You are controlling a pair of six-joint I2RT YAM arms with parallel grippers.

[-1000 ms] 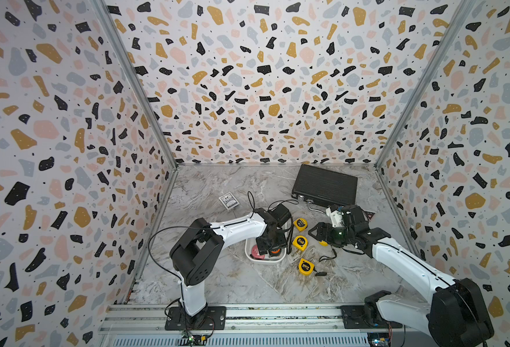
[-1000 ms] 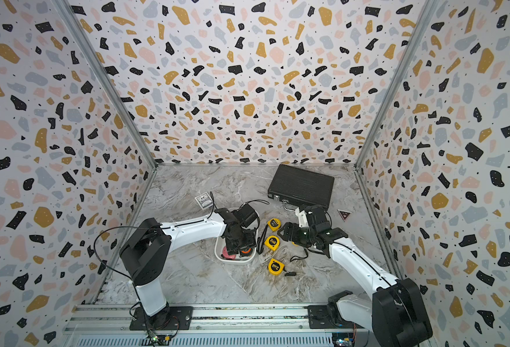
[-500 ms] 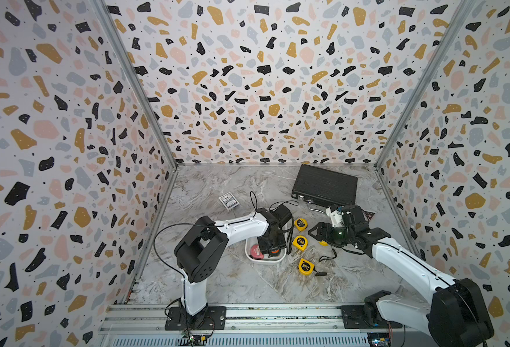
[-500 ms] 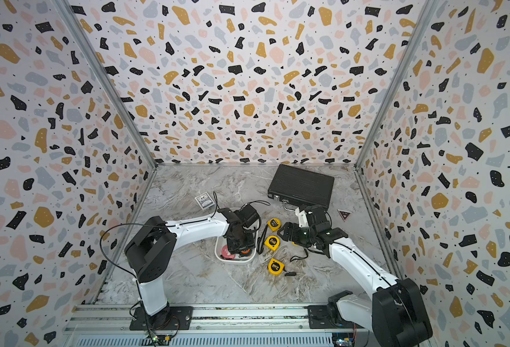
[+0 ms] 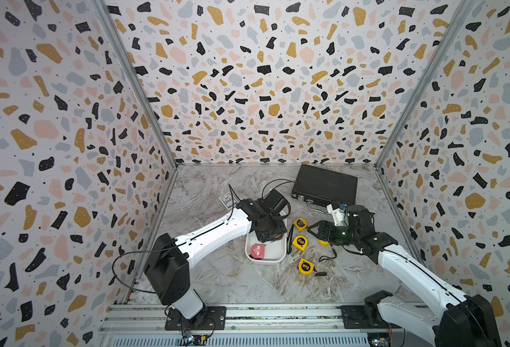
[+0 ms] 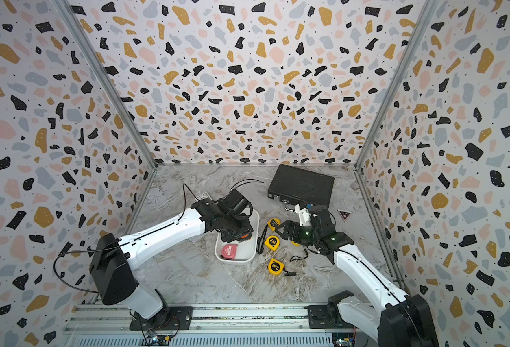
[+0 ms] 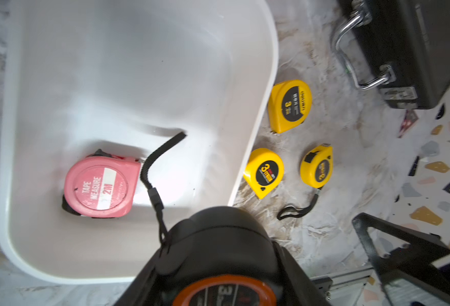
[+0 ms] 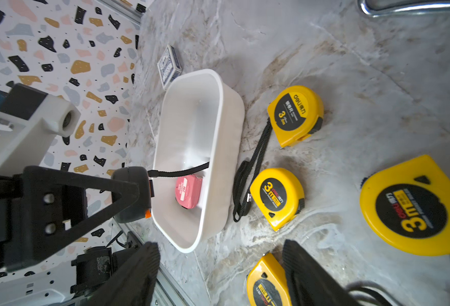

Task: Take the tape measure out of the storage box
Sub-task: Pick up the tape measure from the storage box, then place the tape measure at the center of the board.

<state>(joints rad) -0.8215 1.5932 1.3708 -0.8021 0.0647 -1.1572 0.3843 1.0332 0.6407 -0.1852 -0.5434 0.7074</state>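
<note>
Right wrist view shows the left gripper (image 8: 129, 192) clamped on a black tape (image 8: 133, 212) above the box (image 8: 218, 159), not yet put outside.

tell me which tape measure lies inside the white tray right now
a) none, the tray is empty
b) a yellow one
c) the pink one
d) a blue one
c: the pink tape measure lies on the floor of the storage box, while the yellow tape measures sit outside it on the table and the left gripper grips a black and orange tape measure.
</note>
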